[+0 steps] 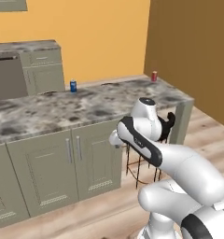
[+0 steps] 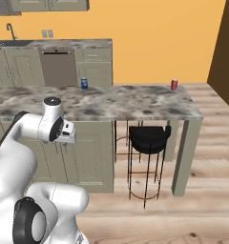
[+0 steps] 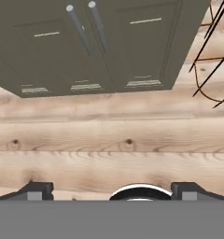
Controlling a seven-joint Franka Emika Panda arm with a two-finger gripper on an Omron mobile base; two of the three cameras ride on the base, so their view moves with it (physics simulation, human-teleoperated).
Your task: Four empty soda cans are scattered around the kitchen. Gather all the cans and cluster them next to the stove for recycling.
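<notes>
Mottled grey-brown stone counter [image 1: 48, 114] runs across in front of me, with two soda cans on it: one blue can [image 1: 73, 86] near the back edge about mid-length, one red can [image 1: 154, 76] well apart from it at the far corner toward the brown wall. Both stand upright. In the right base view the same two show, blue [image 2: 84, 83] left, red [image 2: 174, 85] right. Under the counter overhang, one black stool [image 2: 149, 138] on thin wire legs; a second wire frame sits behind it. Two grey-green cabinet doors [image 1: 69, 161] below the counter, each with one vertical bar handle. My gripper [image 3: 112, 192] is folded in low at cabinet height, pointing down at the light wood plank floor [image 3: 109, 140]. My two fingertips [image 3: 37, 190] sit wide apart at the bottom corners of the hand view, nothing between them. Back wall has another run of cabinets with one steel appliance front [image 2: 58, 68].
</notes>
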